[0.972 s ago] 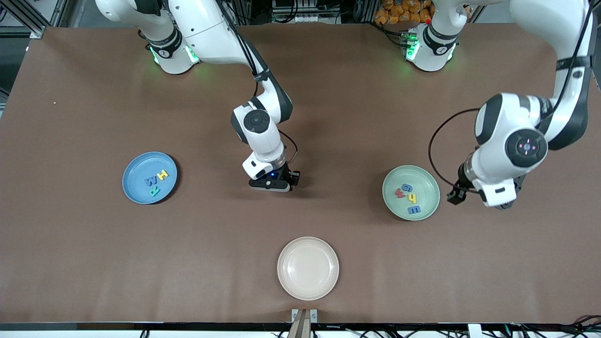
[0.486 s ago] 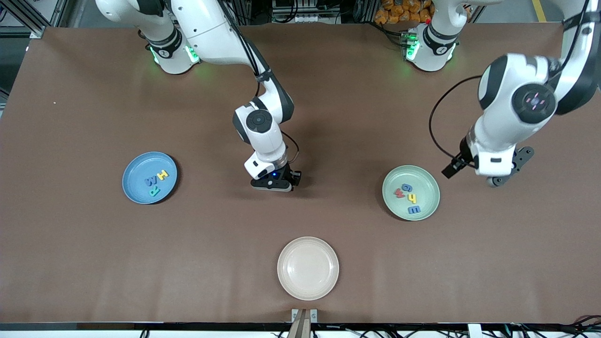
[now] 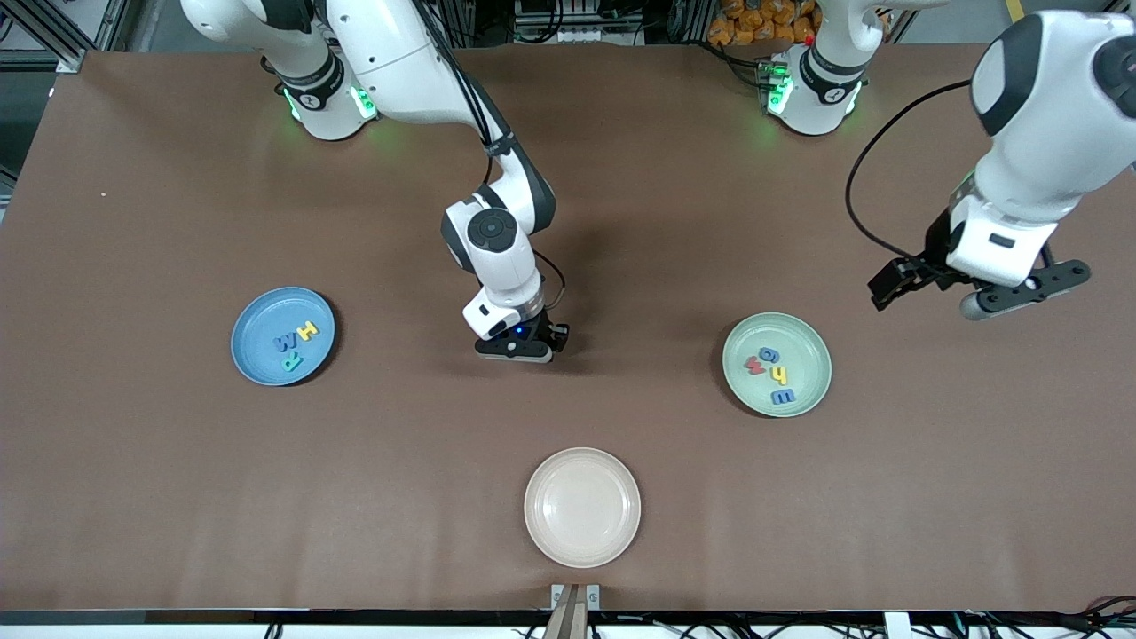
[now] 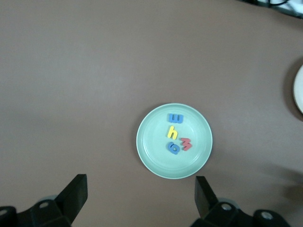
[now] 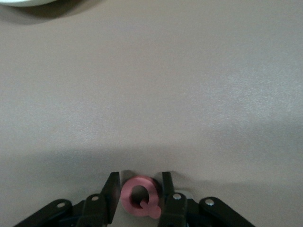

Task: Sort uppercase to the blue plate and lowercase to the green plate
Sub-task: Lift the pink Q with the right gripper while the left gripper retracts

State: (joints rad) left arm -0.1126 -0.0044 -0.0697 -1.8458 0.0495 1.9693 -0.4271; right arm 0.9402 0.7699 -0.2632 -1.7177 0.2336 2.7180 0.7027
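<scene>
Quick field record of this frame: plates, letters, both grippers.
blue plate: holds H, M, R
green plate: holds h, g, w, m
cream plate: nearest the front camera, nothing in it
red Q: on the table mid-way between the plates, between the right gripper's fingers
right gripper: down at the table, closing on the Q
left gripper: open, raised near the green plate, holds nothing

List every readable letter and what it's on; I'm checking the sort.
"H": yellow, blue plate.
"M": blue, blue plate.
"R": green, blue plate.
"m": blue, green plate.
"h": yellow, green plate.
"w": red, green plate.
"g": blue, green plate.
"Q": red, on table at right end effector.
Nothing else readable.
</scene>
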